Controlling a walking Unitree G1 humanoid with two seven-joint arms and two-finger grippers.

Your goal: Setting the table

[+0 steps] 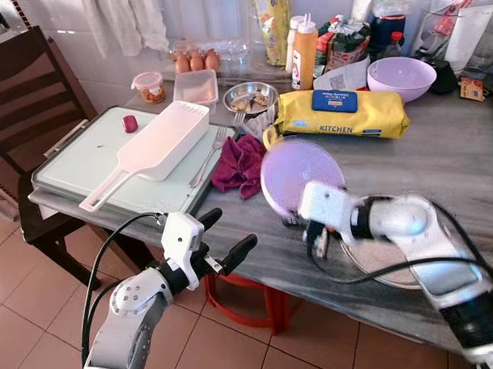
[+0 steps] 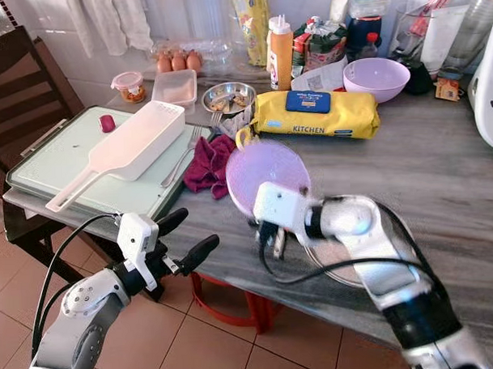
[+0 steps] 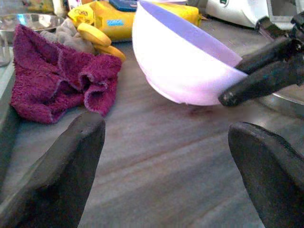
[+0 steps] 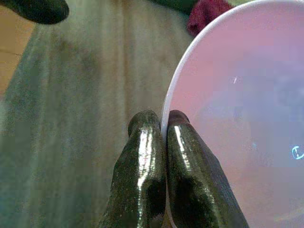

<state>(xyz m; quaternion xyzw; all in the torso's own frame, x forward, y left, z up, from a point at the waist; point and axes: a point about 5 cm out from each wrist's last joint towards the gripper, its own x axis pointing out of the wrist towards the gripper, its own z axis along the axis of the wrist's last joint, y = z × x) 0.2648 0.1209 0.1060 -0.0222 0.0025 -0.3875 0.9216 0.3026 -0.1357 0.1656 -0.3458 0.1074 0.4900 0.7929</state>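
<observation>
Right gripper (image 4: 161, 124) pinching the rim of one lilac bowl (image 1: 299, 170), fingers closed on it, tilting above the bench (image 1: 440, 157). Left gripper (image 1: 224, 234) hovering open and empty near the bench edge. Second lilac bowl (image 1: 401, 76) sitting well beyond.

The right silver arm reaches in from the lower right, elbow bent, forearm angled toward the robot's left, its white wrist block leading. The right gripper (image 4: 164, 124) has its 2 long black fingers (image 4: 142, 161) pressed together, pinching a thin rim between their tips. The left silver arm rises from the lower left, forearm slanting up and forward. The left gripper (image 1: 224, 235) points to the robot's right, its 2 black fingers (image 3: 71, 156) spread wide apart and holding nothing.
</observation>
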